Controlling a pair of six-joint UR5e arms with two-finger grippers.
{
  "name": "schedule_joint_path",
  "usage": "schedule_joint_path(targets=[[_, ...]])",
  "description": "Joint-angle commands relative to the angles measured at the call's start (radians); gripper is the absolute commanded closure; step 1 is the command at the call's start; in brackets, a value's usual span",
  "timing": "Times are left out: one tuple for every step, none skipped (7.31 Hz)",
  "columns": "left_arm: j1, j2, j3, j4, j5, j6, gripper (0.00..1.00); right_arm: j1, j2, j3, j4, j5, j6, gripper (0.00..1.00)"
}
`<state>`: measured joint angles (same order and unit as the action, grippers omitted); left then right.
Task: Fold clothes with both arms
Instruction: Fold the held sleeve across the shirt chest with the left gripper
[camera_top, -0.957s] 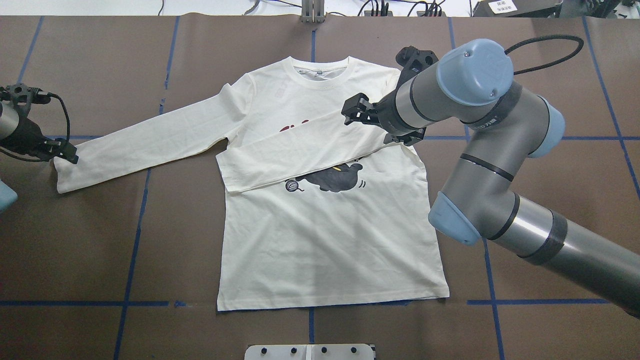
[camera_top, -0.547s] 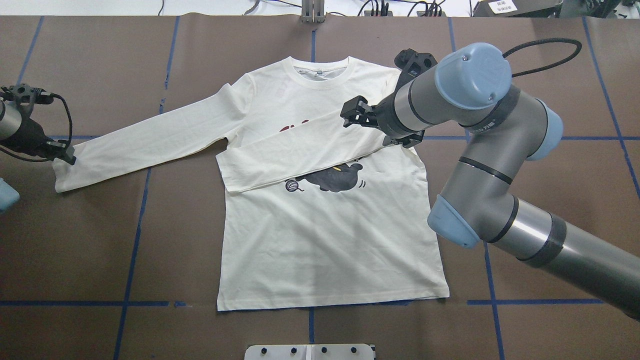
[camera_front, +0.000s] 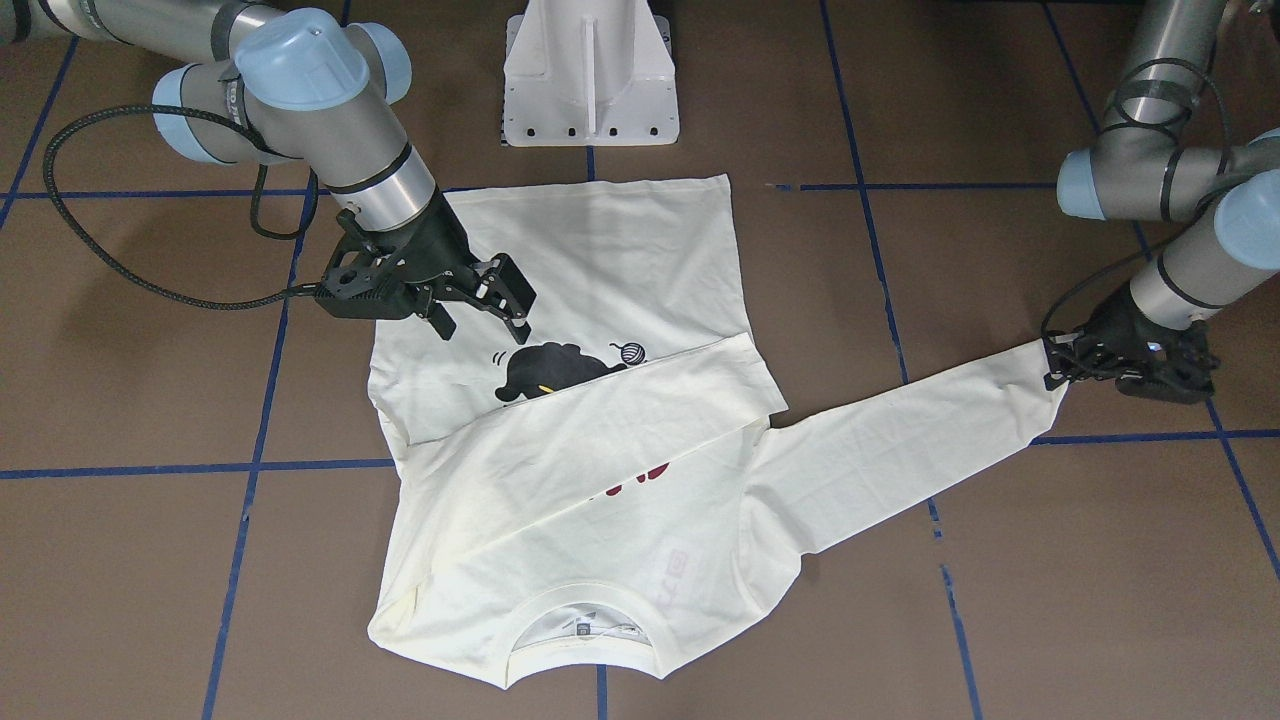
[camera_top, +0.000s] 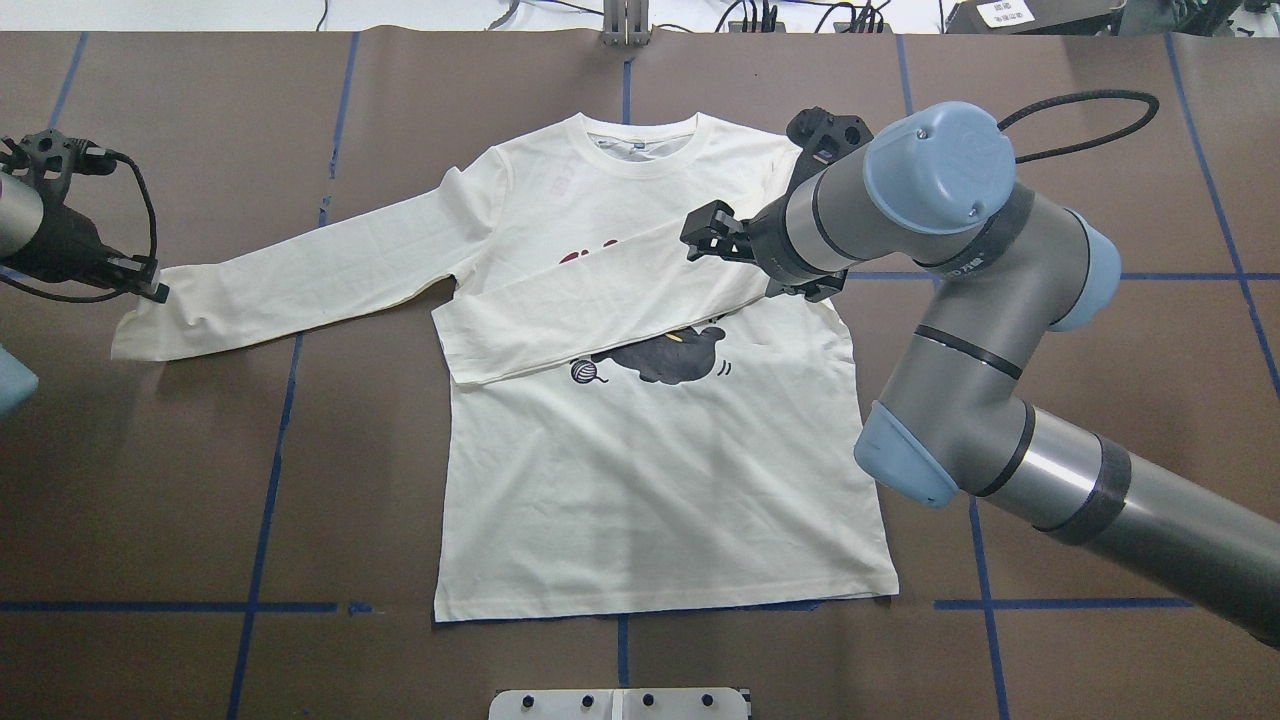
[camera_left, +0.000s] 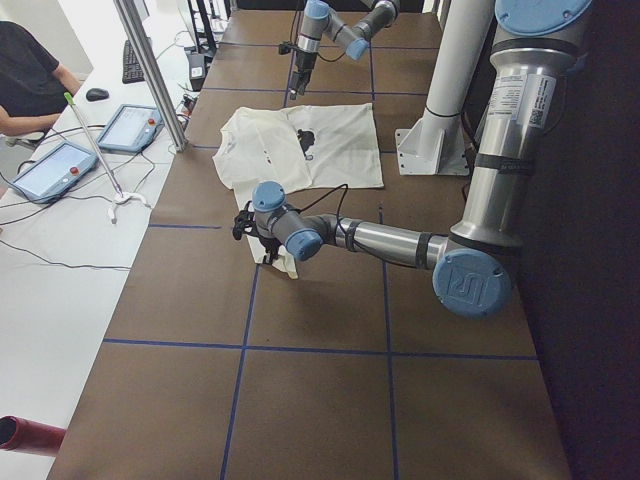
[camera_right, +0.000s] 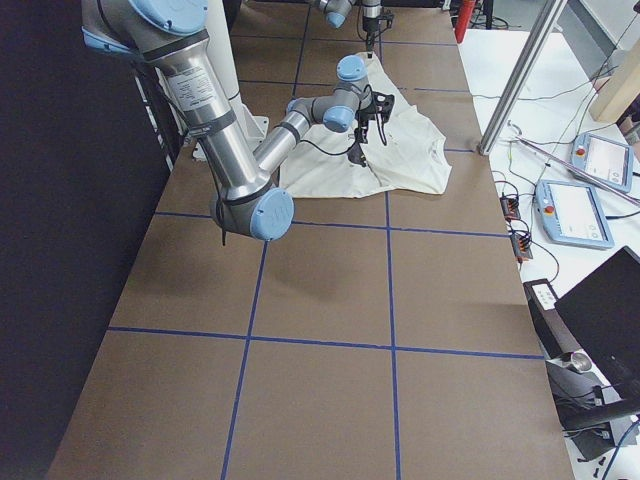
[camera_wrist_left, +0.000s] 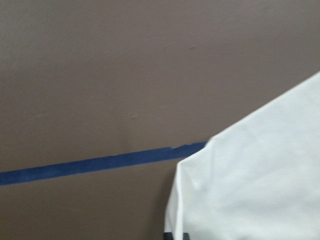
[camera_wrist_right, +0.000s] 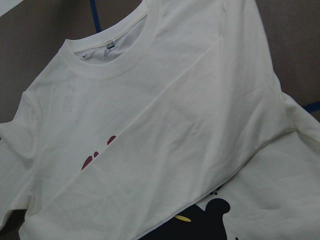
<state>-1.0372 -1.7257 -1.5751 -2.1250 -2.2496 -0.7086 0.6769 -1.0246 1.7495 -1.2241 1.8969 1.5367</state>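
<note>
The cream-white T-shirt (camera_top: 660, 480) lies flat, print side up. One sleeve (camera_top: 600, 300) is folded slanting across the chest, covering most of the dark-red lettering (camera_top: 585, 255) and the top of the black cat print (camera_top: 670, 355). The other sleeve (camera_top: 320, 270) stretches out to the left. My left gripper (camera_top: 145, 288) is shut on that sleeve's cuff (camera_front: 1040, 375), and the left wrist view shows white cloth (camera_wrist_left: 255, 180) over a blue line. My right gripper (camera_front: 482, 318) hangs open just above the folded sleeve near the shoulder, holding nothing.
The brown table (camera_top: 200, 480) carries a grid of blue tape lines (camera_top: 270, 470). The white pedestal base (camera_front: 590, 70) stands at the near edge behind the shirt's hem. A black cable (camera_front: 100, 240) loops off my right wrist. A person (camera_left: 30, 80) sits by tablets (camera_left: 125, 128) beyond the far edge.
My left gripper has drawn the sleeve cuff toward the table's far side and slightly inward. My right arm shifted slightly; its gripper stays open over the folded sleeve.
</note>
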Motion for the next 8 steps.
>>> schedule_joint_path(targets=[[0.087, -0.129, -0.152, 0.069, -0.001, -0.337, 1.00, 0.016, -0.081, 0.052, 0.006, 0.002, -0.013, 0.00], [0.224, -0.279, -0.157, 0.156, 0.058, -0.523, 1.00, 0.048, -0.154, 0.111, 0.006, 0.017, -0.099, 0.00], [0.349, -0.437, -0.132, 0.248, 0.220, -0.639, 1.00, 0.084, -0.242, 0.169, 0.006, 0.025, -0.166, 0.00], [0.403, -0.577, -0.078, 0.320, 0.310, -0.682, 1.00, 0.129, -0.321, 0.209, 0.009, 0.057, -0.215, 0.00], [0.410, -0.726, 0.043, 0.324, 0.324, -0.721, 1.00, 0.201, -0.412, 0.253, 0.011, 0.114, -0.281, 0.00], [0.463, -0.880, 0.237, 0.310, 0.420, -0.721, 1.00, 0.283, -0.502, 0.287, 0.012, 0.173, -0.397, 0.00], [0.529, -0.997, 0.426, 0.251, 0.511, -0.724, 1.00, 0.382, -0.561, 0.285, 0.011, 0.247, -0.534, 0.00], [0.555, -1.009, 0.534, 0.077, 0.540, -0.724, 1.00, 0.451, -0.599, 0.275, 0.011, 0.298, -0.647, 0.00]])
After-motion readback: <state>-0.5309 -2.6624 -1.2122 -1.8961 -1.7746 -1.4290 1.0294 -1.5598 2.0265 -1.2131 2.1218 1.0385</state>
